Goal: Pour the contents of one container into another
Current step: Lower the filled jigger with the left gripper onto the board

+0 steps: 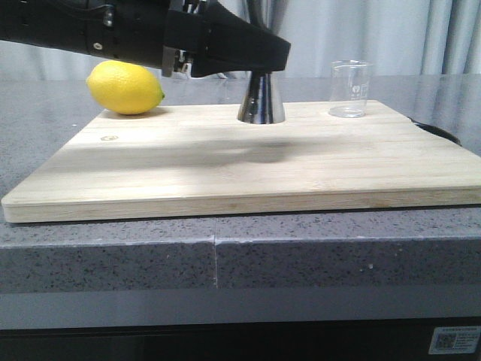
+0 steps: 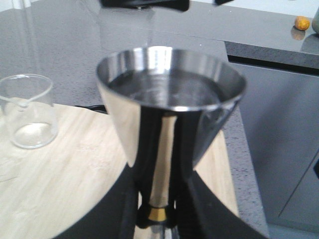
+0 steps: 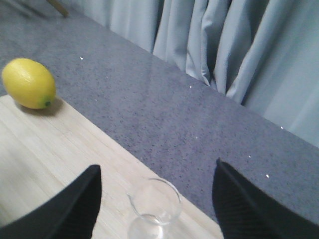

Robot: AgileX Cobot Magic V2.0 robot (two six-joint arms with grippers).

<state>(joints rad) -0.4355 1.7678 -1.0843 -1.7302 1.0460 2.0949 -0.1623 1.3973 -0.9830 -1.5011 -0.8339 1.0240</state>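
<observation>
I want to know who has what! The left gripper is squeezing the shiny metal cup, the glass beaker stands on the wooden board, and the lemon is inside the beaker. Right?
Almost. The lemon isn't inside the glass beaker; the front view shows it lying at the wooden board's far left corner, well apart. The left gripper does grip the shiny metal cup.

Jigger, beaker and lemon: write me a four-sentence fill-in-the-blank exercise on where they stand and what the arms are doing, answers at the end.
1. The left gripper is shut on the steel ____ at its gold-banded waist.
2. The glass beaker stands upright and looks ____, in front of the right gripper's open jaws and lower.
3. The jigger holds clear ____ in its upper cup.
4. The lemon lies off the bamboo ____, beside its far left corner.

Missing words: jigger; empty; liquid; cutting board
</observation>
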